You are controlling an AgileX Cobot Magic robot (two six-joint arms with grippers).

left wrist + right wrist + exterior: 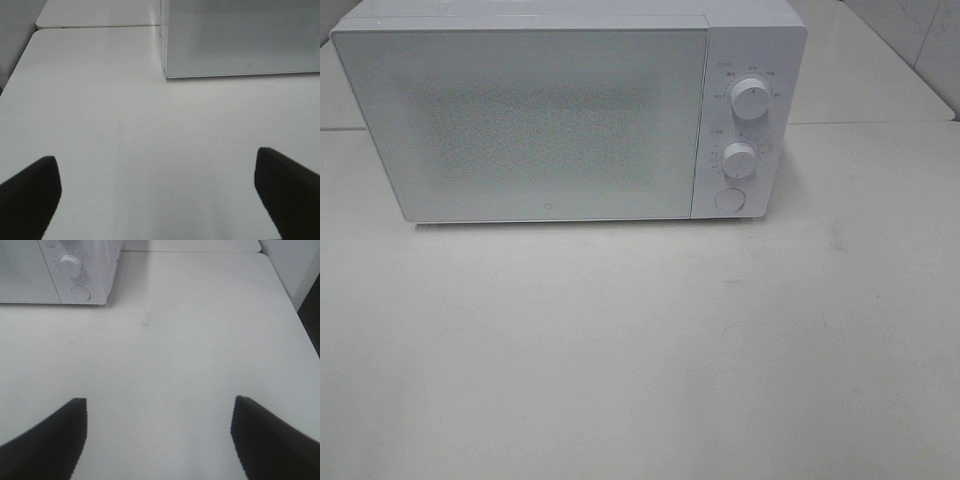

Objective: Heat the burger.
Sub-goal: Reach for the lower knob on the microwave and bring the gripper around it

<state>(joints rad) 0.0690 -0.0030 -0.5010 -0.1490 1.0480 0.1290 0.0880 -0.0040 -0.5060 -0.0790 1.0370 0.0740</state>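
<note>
microwave: white, at the far side of the table, front turned toward my high camera.
door: closed and flush with the body. The panel is frosted and speckled, and I can't see through it.
controls: on the panel right of the door, an upper knob sits above a lower knob, with a round button just beneath them.
burger: I cannot tell where it is. None of my three views shows it.
left gripper: open wide and holding nothing. Its dark fingers stand well apart with only tabletop between them. It is over the table, facing the microwave's left front corner and well short of it.
right gripper: also open and empty, with both fingers spread and plain tabletop between them. It points toward the control end of the microwave, and its wrist view catches the lower knob and button. It is well apart from the microwave.
table surface: white and matte with a few faint scuffs.
second tabletop: white, butted against the first along a seam behind the microwave's right side.
</note>
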